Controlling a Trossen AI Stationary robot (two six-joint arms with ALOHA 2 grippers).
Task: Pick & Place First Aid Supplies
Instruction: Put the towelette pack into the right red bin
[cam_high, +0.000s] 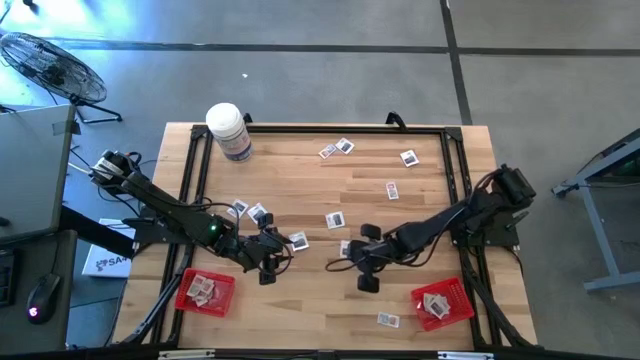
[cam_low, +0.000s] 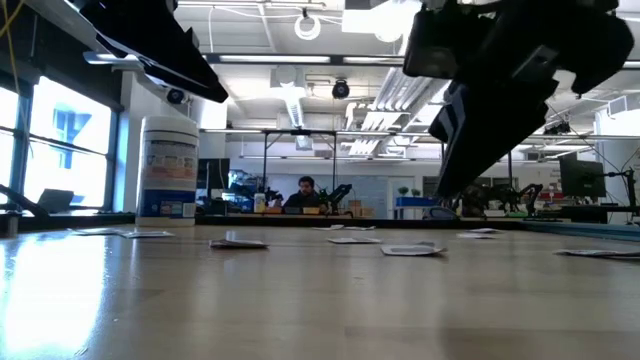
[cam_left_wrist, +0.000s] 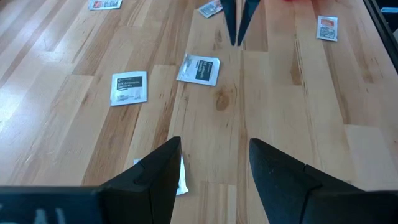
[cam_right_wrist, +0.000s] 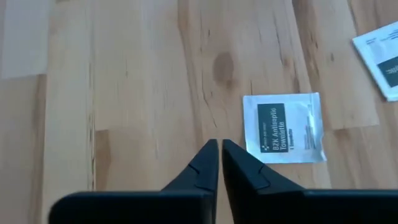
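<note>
Several small white first aid packets lie flat on the wooden table (cam_high: 300, 330); among them are a packet (cam_high: 333, 220) mid-table and another packet (cam_right_wrist: 284, 127) just beside my right fingers. My right gripper (cam_right_wrist: 219, 144) (cam_high: 340, 262) hovers over bare wood, pointing steeply down. It is shut with nothing between its fingers. My left gripper (cam_left_wrist: 214, 146) (cam_high: 280, 250) stands open above the table at centre left. A packet (cam_left_wrist: 181, 177) lies partly hidden under one of its fingers. More packets lie in the left red tray (cam_high: 186, 298) and the right red tray (cam_high: 462, 300).
A large white bottle (cam_high: 228, 130) (cam_low: 168, 165) stands at the far left corner. A black frame (cam_high: 300, 128) runs round the table's edges. The two grippers face each other near mid-table, a short gap apart. A packet lies towards the near edge between the trays.
</note>
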